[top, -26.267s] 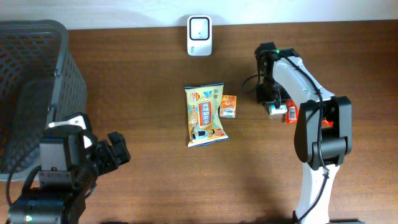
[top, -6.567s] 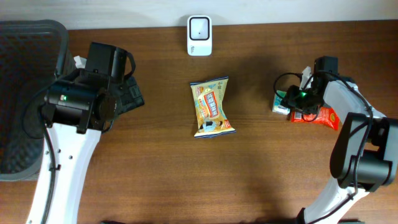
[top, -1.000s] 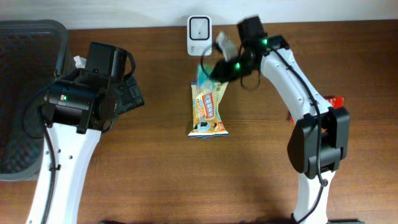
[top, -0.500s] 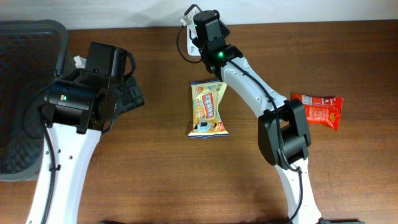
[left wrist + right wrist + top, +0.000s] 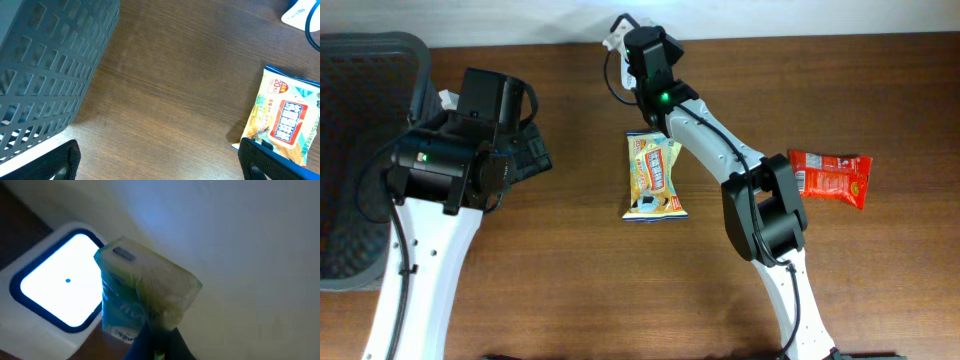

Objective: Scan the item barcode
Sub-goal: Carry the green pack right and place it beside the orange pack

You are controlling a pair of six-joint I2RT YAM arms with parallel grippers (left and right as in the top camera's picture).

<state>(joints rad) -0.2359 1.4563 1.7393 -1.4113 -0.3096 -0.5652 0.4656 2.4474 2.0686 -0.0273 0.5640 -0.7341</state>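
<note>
Right fingers (image 5: 156, 341) pinch a small green-and-white wrapped packet (image 5: 142, 292), held just before the lit window of the white box-shaped barcode scanner (image 5: 47, 287). Left fingers (image 5: 528, 152), spread wide, hang over the brown wooden surface (image 5: 570, 280) well left of the scanner.

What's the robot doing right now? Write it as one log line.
step: scanning | right tool: shut on green packet, held at lit scanner | left tool: open | on table: yellow snack bag, red packet
</note>
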